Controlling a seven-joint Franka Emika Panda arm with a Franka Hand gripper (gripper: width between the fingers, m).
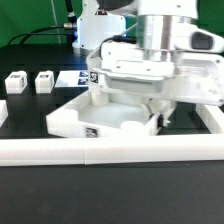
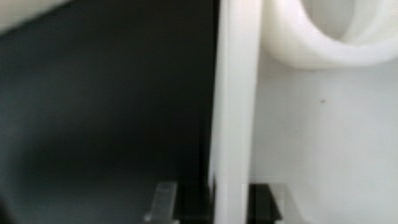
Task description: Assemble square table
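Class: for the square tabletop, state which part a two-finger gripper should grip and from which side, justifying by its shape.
Grip the square tabletop by its thin raised rim, coming from above with one finger on each side. The slab looks too broad to span, while the rim stands up narrow. The gripper is shut on that rim this way.
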